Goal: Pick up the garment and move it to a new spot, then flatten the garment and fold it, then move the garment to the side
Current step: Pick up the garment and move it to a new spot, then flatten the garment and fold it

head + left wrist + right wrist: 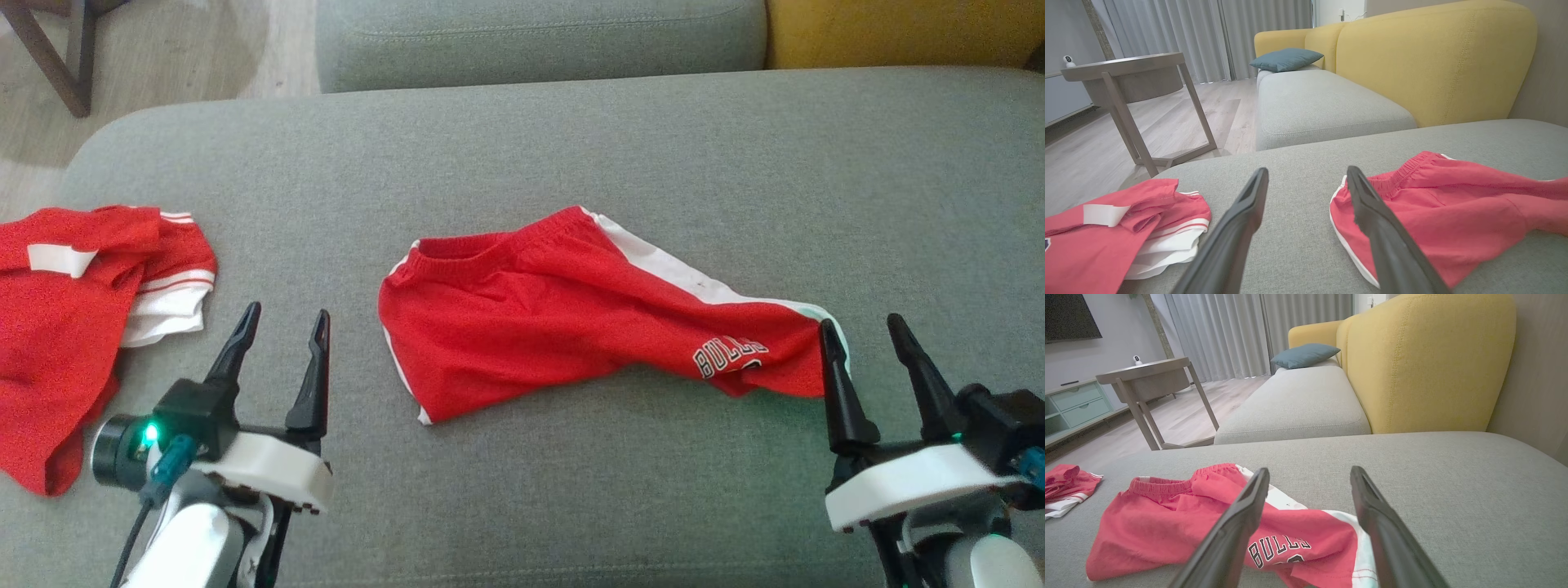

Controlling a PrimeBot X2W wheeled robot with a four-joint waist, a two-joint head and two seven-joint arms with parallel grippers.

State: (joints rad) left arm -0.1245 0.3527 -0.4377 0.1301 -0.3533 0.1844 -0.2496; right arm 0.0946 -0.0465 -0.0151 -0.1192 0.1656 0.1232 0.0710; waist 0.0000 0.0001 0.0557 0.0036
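Head view: a pair of red shorts (571,318) lies near the middle of a grey sofa seat (571,139). They lie crumpled rather than flat, with the elastic waistband toward the left. A white side stripe runs along the far edge, and "BULLS" lettering sits near the right end. The left hand (287,312) hovers at the lower left with its two dark fingers apart and nothing between them, clear of the shorts. The right hand (860,322) is at the lower right, also with fingers apart and empty. Its inner finger overlaps the right end of the shorts in the picture, but I cannot tell whether it touches. A second red-and-white garment (73,327) lies bunched at the seat's left edge, well apart from the shorts. Beyond the seat are another grey cushion (539,41) and a yellow backrest (898,33).

Left wrist view: the fingers spread wide over bare grey fabric. The waistband end of the shorts lies just right of the right-hand finger, and the other garment is at the lower left. A wooden side table (1126,73), pale curtains (1208,32) and a teal pillow (1286,58) stand further back.

Right wrist view: the fingers stand apart above the lettered end of the shorts. The white stripe passes between them, and the lettering shows just beside the left-hand finger. The rest of the shorts spreads away to the left.
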